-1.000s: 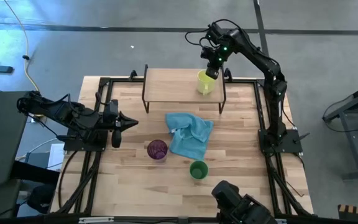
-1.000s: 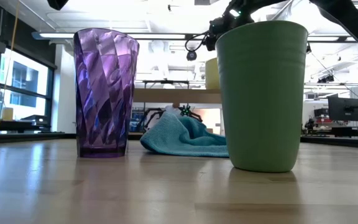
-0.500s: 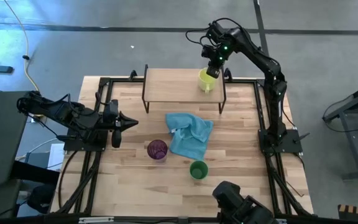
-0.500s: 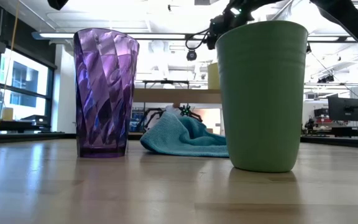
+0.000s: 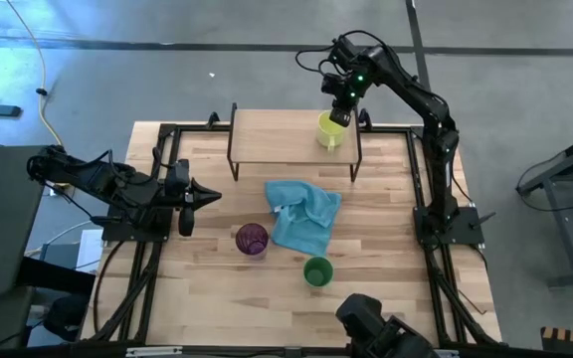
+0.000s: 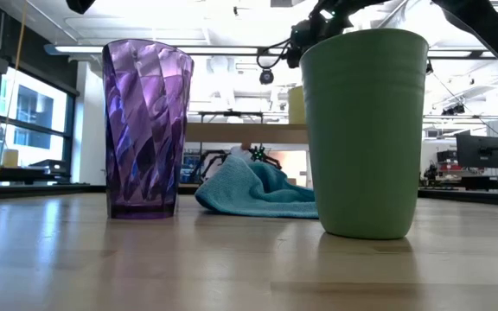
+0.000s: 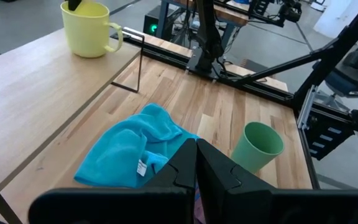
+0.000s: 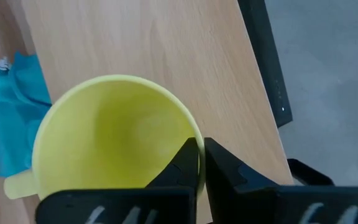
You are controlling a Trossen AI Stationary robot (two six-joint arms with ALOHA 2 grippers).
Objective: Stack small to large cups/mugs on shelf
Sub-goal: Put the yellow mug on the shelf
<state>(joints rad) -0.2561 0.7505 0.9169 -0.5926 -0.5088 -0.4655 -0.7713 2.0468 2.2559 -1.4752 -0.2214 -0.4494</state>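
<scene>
The yellow-green mug (image 5: 329, 130) stands on the right end of the shelf (image 5: 277, 134), its handle toward the table's near edge. My right gripper (image 5: 338, 111) is above it, shut on its rim. The purple tumbler (image 5: 252, 239) and the green cup (image 5: 317, 270) stand upright on the tabletop nearer the front, mouths up. My left gripper (image 5: 215, 195) waits shut above the table's left side, holding nothing. My right gripper comes steeply from above at the mug's rim (image 8: 188, 127), on the side away from the handle (image 8: 20, 183). One finger (image 8: 185, 163) shows inside the mug and the other outside, the wall between them. The mug stays upright on the shelf top (image 8: 185, 56).
A light blue cloth (image 5: 304, 214) lies crumpled in the middle of the table, between the shelf and the two cups. The left part of the shelf top is bare wood. Black frame rails run along the table's left and right edges.
</scene>
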